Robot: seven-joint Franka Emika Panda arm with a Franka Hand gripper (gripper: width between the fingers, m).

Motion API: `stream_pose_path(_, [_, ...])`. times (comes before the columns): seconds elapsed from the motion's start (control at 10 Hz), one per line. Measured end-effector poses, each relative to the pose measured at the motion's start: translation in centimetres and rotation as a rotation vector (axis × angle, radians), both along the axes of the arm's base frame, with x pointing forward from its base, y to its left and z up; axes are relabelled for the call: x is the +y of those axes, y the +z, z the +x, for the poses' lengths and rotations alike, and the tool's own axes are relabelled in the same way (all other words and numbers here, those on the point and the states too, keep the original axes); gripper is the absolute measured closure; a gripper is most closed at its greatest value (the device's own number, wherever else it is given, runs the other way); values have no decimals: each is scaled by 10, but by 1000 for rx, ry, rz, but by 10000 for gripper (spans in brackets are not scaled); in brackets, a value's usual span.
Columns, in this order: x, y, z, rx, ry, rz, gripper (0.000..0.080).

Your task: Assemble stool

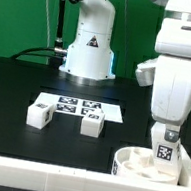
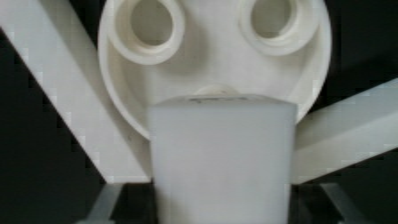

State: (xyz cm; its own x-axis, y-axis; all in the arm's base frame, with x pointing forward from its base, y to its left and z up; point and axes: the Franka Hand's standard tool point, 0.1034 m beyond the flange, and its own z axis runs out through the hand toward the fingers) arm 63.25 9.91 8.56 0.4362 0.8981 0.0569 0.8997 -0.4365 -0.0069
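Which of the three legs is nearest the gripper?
The upright leg in the gripper, over the seat disc; the other two lie by the marker board.

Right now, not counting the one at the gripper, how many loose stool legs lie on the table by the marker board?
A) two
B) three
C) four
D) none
A: one leg and a second leg lie on the table along the marker board's near edge. The third leg is at the gripper, over the seat disc.
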Motion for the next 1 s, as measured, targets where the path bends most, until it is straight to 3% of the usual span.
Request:
stream_pose_path(0.3, [0,0,0,10,-171,5,466])
stream_pose_path(1.0, [6,-1,0,51,-946,32,465])
